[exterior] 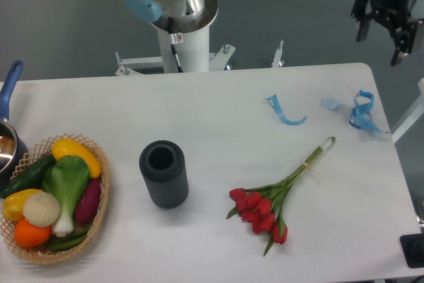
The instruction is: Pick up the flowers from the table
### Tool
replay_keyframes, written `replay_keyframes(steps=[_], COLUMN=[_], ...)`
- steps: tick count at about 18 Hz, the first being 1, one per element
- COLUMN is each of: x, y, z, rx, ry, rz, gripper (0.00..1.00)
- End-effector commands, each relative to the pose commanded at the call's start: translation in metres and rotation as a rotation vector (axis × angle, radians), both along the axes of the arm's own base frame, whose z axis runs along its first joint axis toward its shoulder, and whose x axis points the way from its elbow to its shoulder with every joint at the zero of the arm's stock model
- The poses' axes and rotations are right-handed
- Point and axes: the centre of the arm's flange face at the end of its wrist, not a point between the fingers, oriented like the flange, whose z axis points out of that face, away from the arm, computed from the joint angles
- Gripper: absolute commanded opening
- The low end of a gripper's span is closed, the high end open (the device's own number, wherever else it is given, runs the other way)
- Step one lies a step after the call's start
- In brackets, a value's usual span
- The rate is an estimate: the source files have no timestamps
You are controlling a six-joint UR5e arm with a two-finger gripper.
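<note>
The flowers point(275, 198) lie flat on the table point(218, 107), right of centre near the front edge, blooms toward the front and tied stems pointing up-right. The gripper point(386, 36) hangs high beyond the far right corner, well apart from them, fingers spread and empty. A good pickup likely closes across the bundled stems near the tie, not the blooms, avoiding the blue ribbon strips point(363, 112) and dark cylindrical vase point(163, 173).

no readable text, small label on robot base point(177, 38) too blurred to read
</note>
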Motion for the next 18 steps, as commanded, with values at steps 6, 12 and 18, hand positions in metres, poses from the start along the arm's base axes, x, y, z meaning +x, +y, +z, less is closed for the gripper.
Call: replay_keyframes(steps=[6,12,18], x=[0.008,0.017,0.038], y=[0.000,0.017,0.060], z=[-0.003,-0.039,-0.084], rx=[0.022,0.049,0.067], ry=[0.000,0.009,-0.061], rz=[0.010,0.085,0.170], gripper=[1.00,1.00,1.00])
